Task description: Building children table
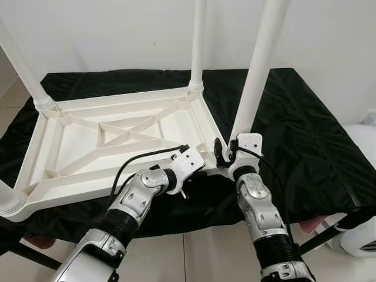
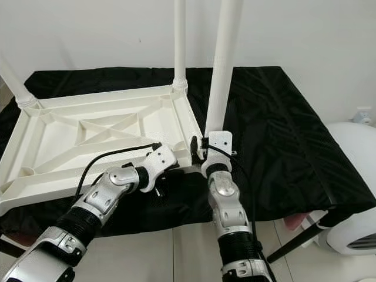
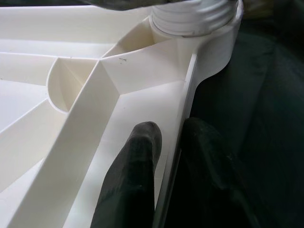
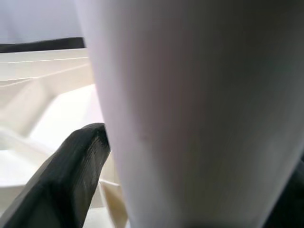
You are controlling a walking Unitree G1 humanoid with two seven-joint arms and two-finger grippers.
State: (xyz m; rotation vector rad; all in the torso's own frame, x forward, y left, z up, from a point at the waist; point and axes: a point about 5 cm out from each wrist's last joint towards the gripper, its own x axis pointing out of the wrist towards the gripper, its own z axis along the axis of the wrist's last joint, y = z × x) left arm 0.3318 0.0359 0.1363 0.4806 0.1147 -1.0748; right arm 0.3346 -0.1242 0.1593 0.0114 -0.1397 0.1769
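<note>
While the white plastic children's tabletop (image 1: pixel 111 141) lies upside down on a table draped in black cloth (image 1: pixel 305 135), its ribbed underside faces up, with a cross of stiffening ribs in the middle. Legs already stand upright in the far left corner (image 1: pixel 23 70) and the far right corner (image 1: pixel 198 47), and another leg base shows at the near left corner (image 1: pixel 9 200).

The left end effector (image 3: pixel 166 156) is at the near right part of the tabletop, its two black fingers (image 3: pixel 137 161) closed to a narrow gap around the thin side rim, one finger inside the tray-like underside and the other outside against the black cloth. Just beyond them in the left wrist view sits the ribbed collar of a leg in its corner socket (image 3: pixel 194 19).

The right end effector (image 1: pixel 226 154) is at that same near right corner, gripping the fourth white leg (image 1: pixel 258 64) low down near its base; the leg rises tilted slightly to the right. One black finger (image 4: pixel 71 175) presses on the leg's left side.

A white rounded appliance (image 1: pixel 361 194) stands on the floor at the right.
</note>
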